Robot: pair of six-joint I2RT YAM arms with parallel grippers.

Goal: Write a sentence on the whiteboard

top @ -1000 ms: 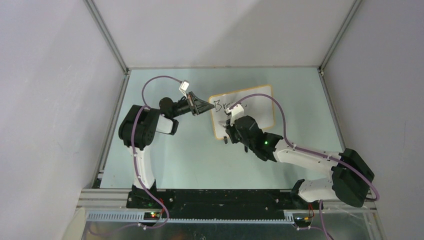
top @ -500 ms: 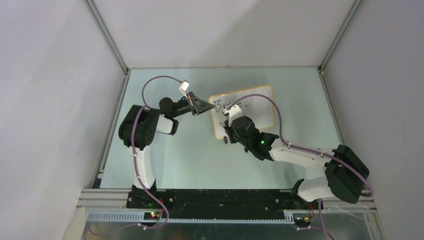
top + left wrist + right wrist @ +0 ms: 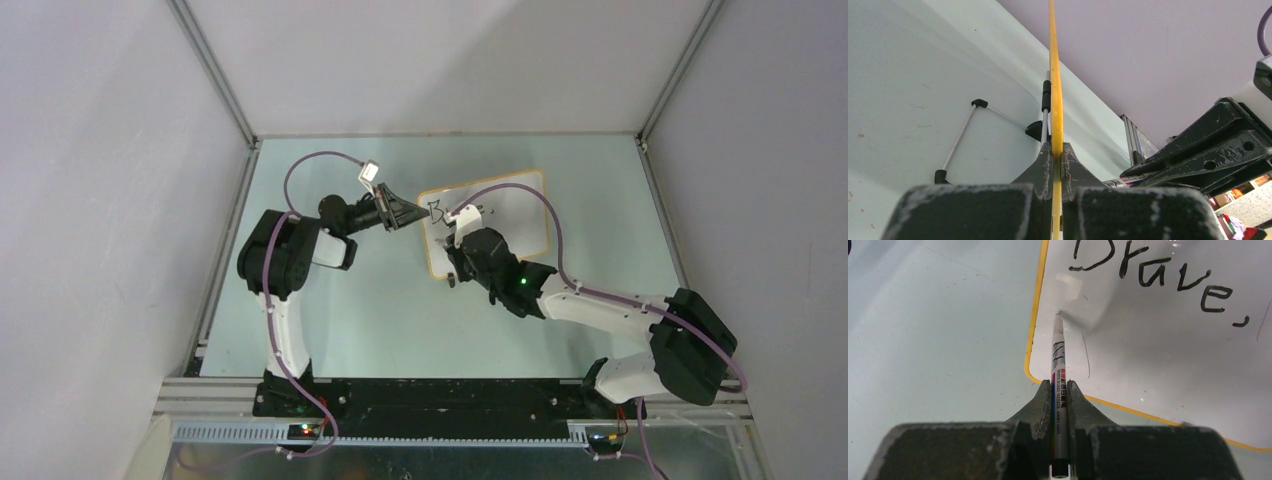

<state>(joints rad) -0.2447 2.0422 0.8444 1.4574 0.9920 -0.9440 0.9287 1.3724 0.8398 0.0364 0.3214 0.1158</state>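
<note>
Right tool (image 3: 1059, 390): fingers closed tight on marker (image 3: 1058, 355). Marker tip at whiteboard (image 3: 1158, 365) surface just inside its left edge, below the lettering; contact cannot be confirmed. Sentence (image 3: 1168, 275) reads "Brave," across the whiteboard's upper part. Left tool (image 3: 1056, 155): clamped shut on the whiteboard's orange frame (image 3: 1054, 75), left edge. Whiteboard sits on table (image 3: 330, 310).

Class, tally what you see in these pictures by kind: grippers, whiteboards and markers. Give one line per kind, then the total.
grippers: 2 (left gripper, right gripper)
whiteboard: 1
marker: 1
Total: 4
</note>
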